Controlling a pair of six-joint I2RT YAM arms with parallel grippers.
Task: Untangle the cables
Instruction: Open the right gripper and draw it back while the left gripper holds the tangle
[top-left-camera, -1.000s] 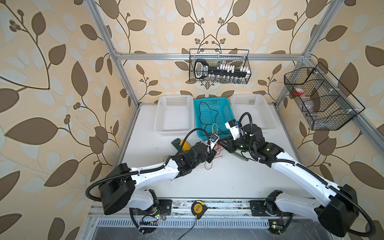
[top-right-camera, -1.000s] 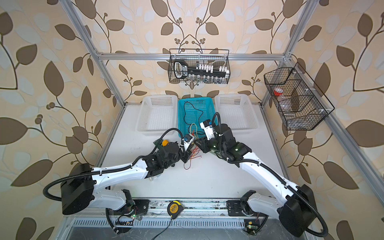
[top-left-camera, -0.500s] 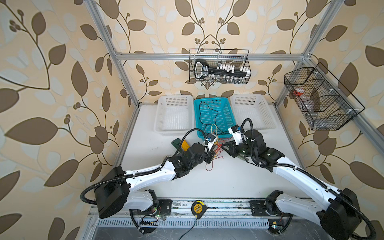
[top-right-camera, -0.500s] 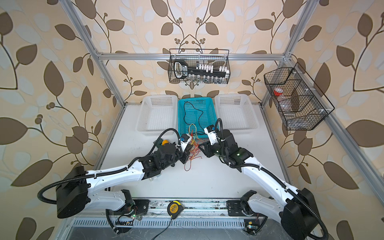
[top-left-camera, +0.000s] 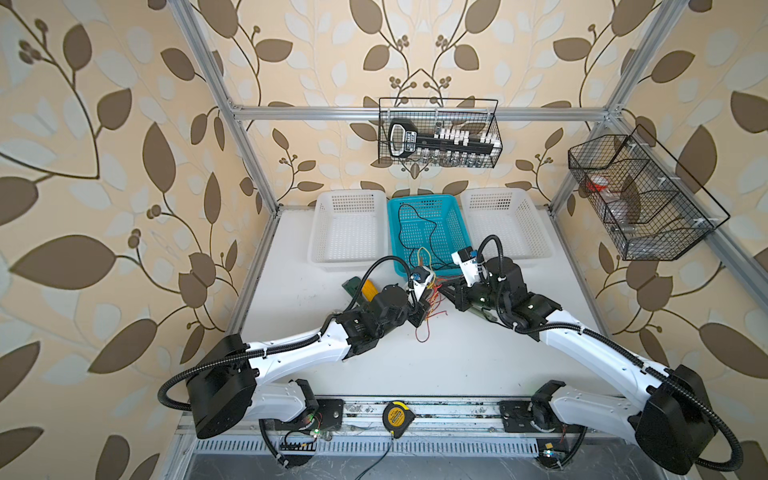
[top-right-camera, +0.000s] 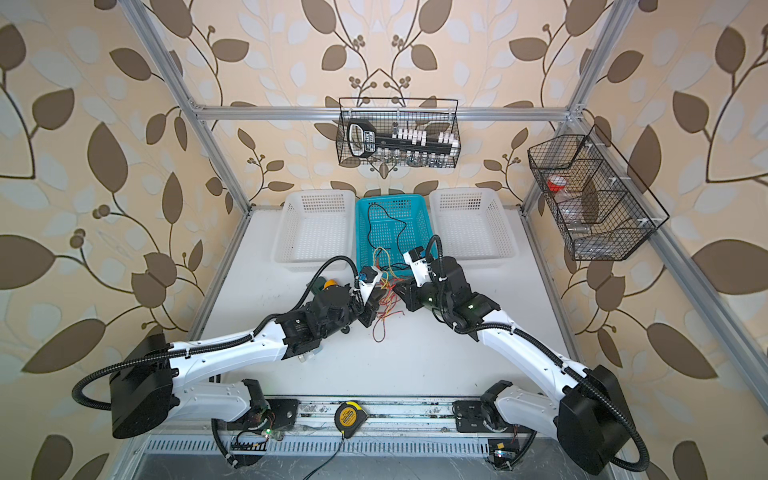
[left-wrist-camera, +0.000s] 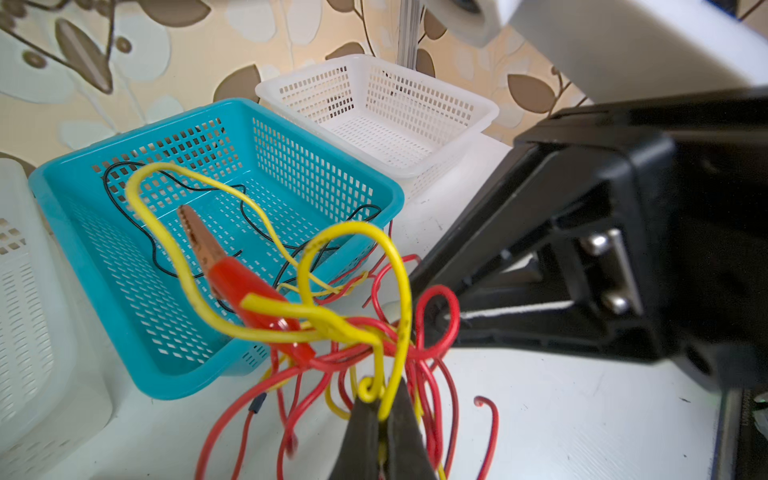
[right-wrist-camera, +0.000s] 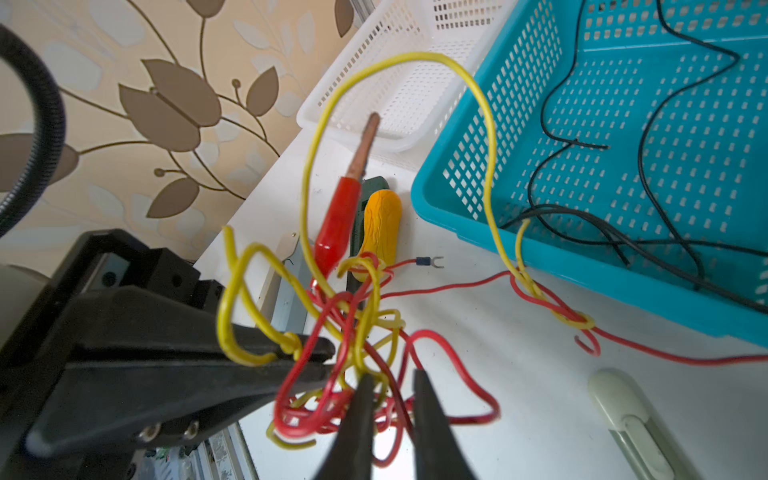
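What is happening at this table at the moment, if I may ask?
Two robot arms work on a knot of red and yellow cables near the teal basket. The left gripper is shut on a yellow cable; the right gripper sits in the knot, jaws slightly apart. A black cable lies in the basket.

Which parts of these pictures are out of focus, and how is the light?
Left wrist view: the left claw and the nearest cables are soft, the blue basket sharp. Right wrist view: the right claw and the left one blur, the basket's mesh is crisp. Both top views: sharp all over, light even, shadows faint, the frame posts splay outward.
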